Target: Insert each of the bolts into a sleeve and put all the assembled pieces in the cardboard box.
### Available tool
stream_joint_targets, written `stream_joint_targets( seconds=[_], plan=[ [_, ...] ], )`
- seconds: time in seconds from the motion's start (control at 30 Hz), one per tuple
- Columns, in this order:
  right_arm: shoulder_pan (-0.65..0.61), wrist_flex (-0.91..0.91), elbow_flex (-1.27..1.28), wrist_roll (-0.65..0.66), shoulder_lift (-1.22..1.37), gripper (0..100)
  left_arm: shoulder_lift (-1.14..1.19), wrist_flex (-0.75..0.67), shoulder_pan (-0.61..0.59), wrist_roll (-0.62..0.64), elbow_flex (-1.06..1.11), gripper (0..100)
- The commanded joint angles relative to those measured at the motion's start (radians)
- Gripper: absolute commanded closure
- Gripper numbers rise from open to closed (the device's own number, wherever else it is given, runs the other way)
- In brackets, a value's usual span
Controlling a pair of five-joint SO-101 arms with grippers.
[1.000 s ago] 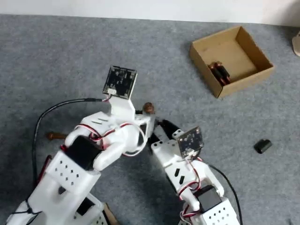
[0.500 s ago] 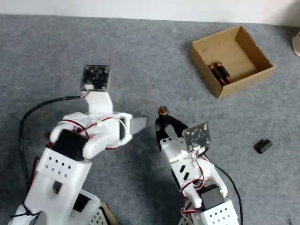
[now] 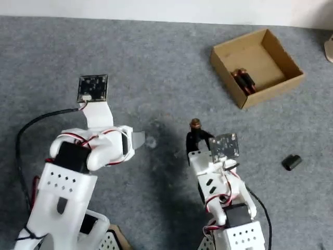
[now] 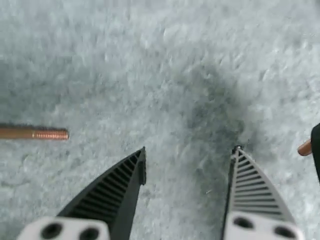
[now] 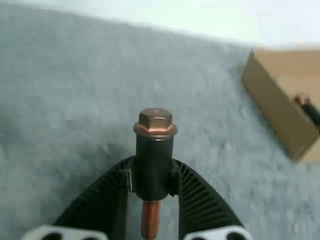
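My right gripper (image 5: 152, 170) is shut on a black sleeve (image 5: 154, 165) with a copper bolt (image 5: 155, 122) through it, its head up and its threaded end showing below. In the high view this piece (image 3: 195, 131) is held over the carpet's middle, well short of the cardboard box (image 3: 229, 70). The box holds assembled pieces (image 3: 243, 79). My left gripper (image 4: 189, 155) stands open over bare carpet, left of the held piece (image 3: 139, 139). A loose bolt (image 4: 32, 133) lies on the carpet beside it. A lone black sleeve (image 3: 292, 162) lies at the right.
Grey carpet covers the table. The box wall (image 5: 277, 120) stands ahead of the right gripper, with one piece (image 5: 306, 106) showing inside. A black cable (image 3: 26, 135) loops by the left arm. A tan object (image 3: 329, 48) sits at the right edge.
The left gripper let go of the bolt and sleeve and drew back to the left. The right gripper carried the assembled piece to the right, toward the box.
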Motion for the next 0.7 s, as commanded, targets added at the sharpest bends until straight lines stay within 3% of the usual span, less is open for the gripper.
stream_joint_targets(
  seconds=[0.0,0.27,0.43,0.67],
  plan=[
    [0.053,0.027,-0.174,0.006,0.213,99.4,-0.015,0.000,-0.015,0.008,0.024,75],
    [0.173,0.008,-0.539,0.035,0.653,99.4,-0.016,-0.094,-0.114,0.000,0.131,75],
    [0.239,-0.209,-0.650,0.275,0.817,99.4,-0.016,-0.150,-0.131,0.000,0.208,75],
    [0.311,-0.374,-0.769,0.425,1.099,99.4,-0.016,-0.195,-0.130,0.000,0.251,75]
  ],
)
